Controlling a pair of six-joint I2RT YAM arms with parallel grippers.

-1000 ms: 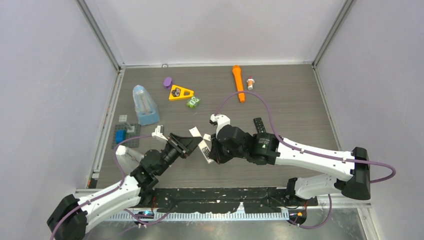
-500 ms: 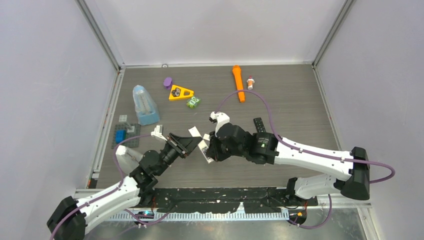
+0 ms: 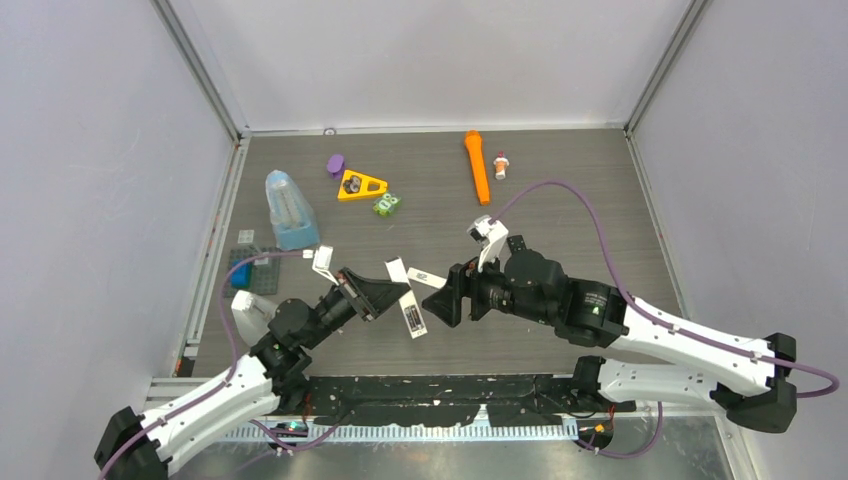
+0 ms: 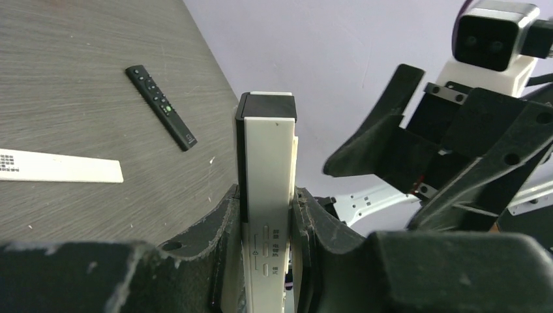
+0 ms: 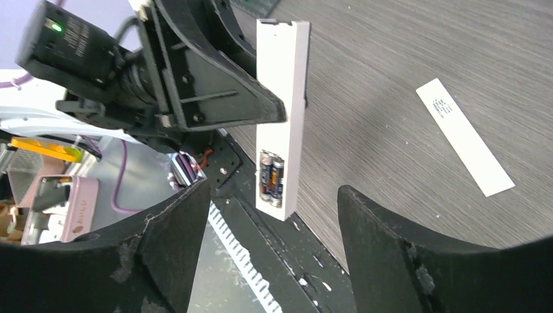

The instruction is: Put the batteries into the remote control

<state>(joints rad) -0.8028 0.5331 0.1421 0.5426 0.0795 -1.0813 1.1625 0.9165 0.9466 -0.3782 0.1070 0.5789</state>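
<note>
My left gripper (image 3: 392, 297) is shut on the remote control (image 3: 413, 318), a slim white bar held above the table. In the left wrist view the remote control (image 4: 266, 163) stands upright between the pads, its dark end up. The right wrist view shows its open back (image 5: 287, 117) with two batteries (image 5: 272, 177) lying side by side in the compartment near its lower end. My right gripper (image 3: 445, 295) is open just right of the remote, touching nothing. Its fingers (image 5: 176, 228) stand wide apart in its own view, with the right gripper (image 5: 270, 215) empty.
A white cover strip (image 3: 425, 278) lies flat on the table beside the grippers. A black remote (image 4: 161, 107) lies further back. At the back are an orange flashlight (image 3: 477, 165), a yellow triangle (image 3: 361, 185) and a clear blue container (image 3: 290, 210). A brick plate (image 3: 243, 268) sits at the left.
My right gripper has opened and drawn back to the right, away from the remote control. The left gripper keeps its hold and has shifted slightly.
</note>
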